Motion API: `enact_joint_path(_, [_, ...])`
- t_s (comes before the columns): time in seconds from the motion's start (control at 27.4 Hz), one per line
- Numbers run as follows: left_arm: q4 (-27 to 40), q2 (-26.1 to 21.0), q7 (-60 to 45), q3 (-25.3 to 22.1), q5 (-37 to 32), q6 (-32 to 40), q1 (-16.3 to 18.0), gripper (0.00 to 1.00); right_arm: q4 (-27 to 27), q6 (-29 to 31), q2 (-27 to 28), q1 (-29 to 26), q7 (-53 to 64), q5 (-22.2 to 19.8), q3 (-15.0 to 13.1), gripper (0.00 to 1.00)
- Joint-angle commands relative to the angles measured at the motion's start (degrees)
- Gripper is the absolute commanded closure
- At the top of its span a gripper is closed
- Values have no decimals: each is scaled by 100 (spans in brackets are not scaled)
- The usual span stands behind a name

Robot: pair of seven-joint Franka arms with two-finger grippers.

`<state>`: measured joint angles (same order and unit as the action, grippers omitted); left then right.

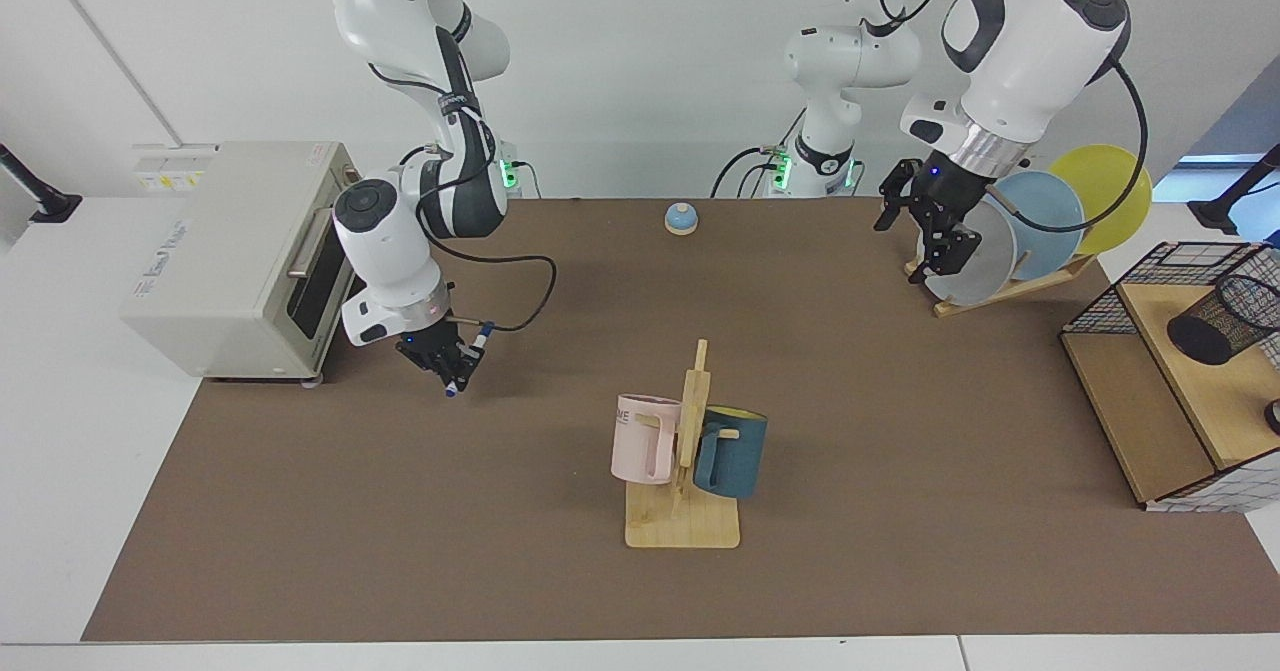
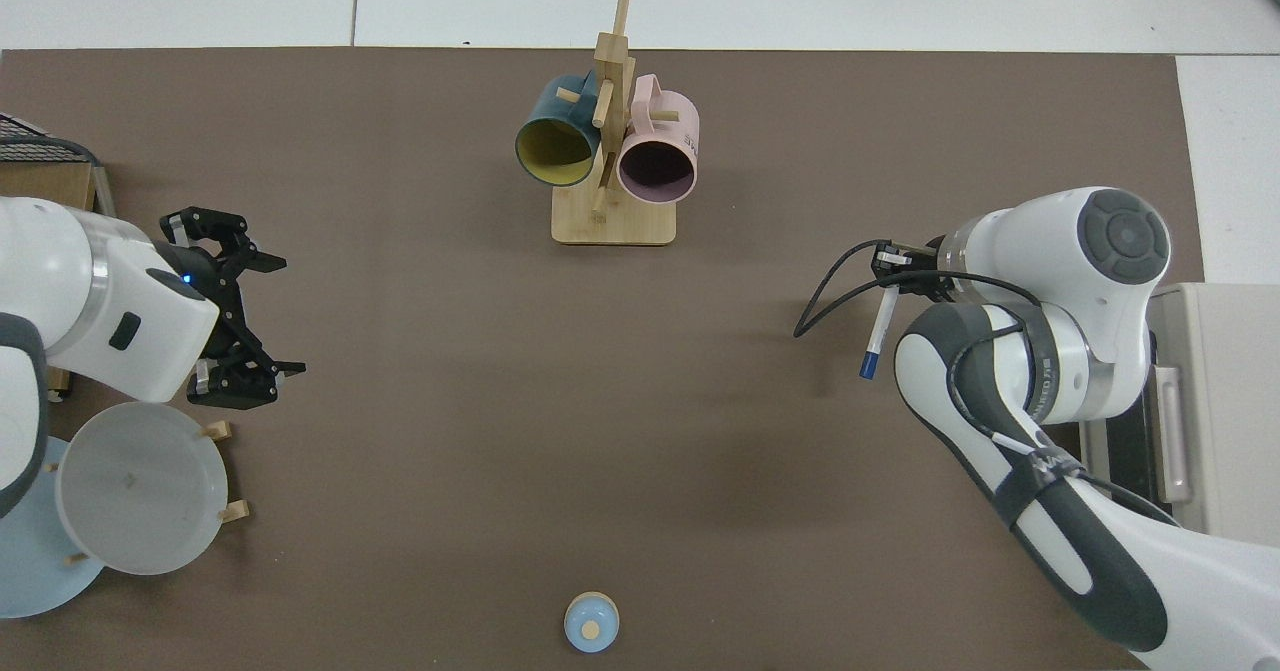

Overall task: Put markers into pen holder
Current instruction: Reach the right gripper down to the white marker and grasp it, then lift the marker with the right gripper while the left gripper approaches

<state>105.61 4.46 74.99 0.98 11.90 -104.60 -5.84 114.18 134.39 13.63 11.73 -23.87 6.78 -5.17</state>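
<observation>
My right gripper [image 1: 449, 361] is shut on the marker [image 1: 456, 382], a slim white barrel with blue ends. It holds the marker tilted just above the brown mat, in front of the toaster oven. In the top view the marker [image 2: 878, 329] sticks out from under the right gripper [image 2: 895, 276]. The pen holder [image 1: 1224, 319], a black mesh cup, leans on the wooden shelf of the wire rack at the far side of the table from the marker. My left gripper [image 1: 920, 239] hangs open and empty in the air beside the plate rack, as the top view [image 2: 270, 316] also shows.
A toaster oven [image 1: 240, 251] stands close behind the right arm. A wooden mug tree [image 1: 686, 461] with a pink and a blue mug sits mid-table. Plates [image 1: 1040, 221] lean in a rack by the left arm. A wire rack [image 1: 1170, 391] holds the cup. A small blue bell [image 1: 681, 218] sits at the back.
</observation>
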Motion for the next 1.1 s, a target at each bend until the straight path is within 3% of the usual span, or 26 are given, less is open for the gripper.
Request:
enact_joint_path(0.0, [-49,-33,349,-54,505,167,-58,0,-853,-474,368,58,-1092,139,139,100])
enact_joint_path(0.15, [-49,-16,428,-54,962,405,-58,0,-1205,-642,517,216,-1839,104,279,100])
enact_joint_path(0.33, [-49,11,464,-45,1314,764,-58,0,-1723,-826,693,234,-2613,69,692,100])
enact_joint_path(0.51, [39,90,464,-54,1665,976,-181,0,-2628,-1335,939,374,-3263,25,983,100])
enact_joint_path(0.77, [381,327,385,-54,1912,863,-190,0,-3174,-1556,966,682,-3852,34,1044,100])
enact_joint_path(1.06, [1427,1091,420,-54,1974,818,-190,0,-3648,-1538,983,1138,-5021,69,1088,100])
